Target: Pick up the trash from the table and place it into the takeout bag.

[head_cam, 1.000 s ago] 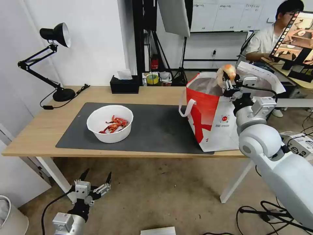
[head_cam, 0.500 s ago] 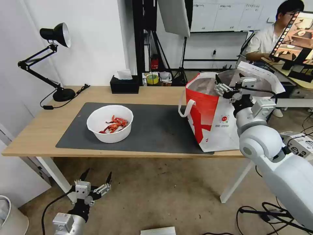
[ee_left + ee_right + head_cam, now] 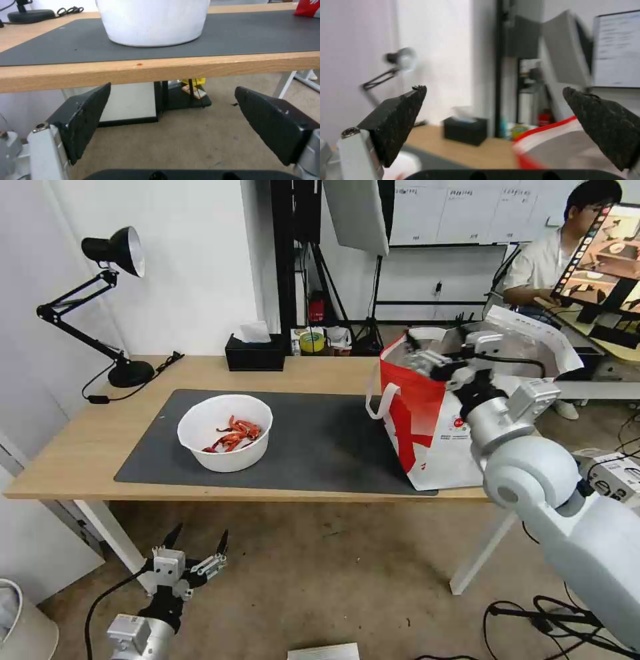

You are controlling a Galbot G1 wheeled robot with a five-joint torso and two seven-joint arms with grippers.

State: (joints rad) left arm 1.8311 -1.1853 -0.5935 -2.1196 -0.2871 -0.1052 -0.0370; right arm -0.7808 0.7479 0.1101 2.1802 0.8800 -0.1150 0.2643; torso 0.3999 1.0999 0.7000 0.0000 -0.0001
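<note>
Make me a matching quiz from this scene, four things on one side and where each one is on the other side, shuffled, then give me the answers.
Things:
1. white bowl with red-orange shells
2. takeout bag
3. left gripper
4. right gripper

Places:
A. open, over the bag's mouth
B. on the dark grey mat, toward the robot's left
C. open, low in front of the table edge
D. standing at the table's right end

Pairs: 1-B, 2-D, 3-C, 4-A
</note>
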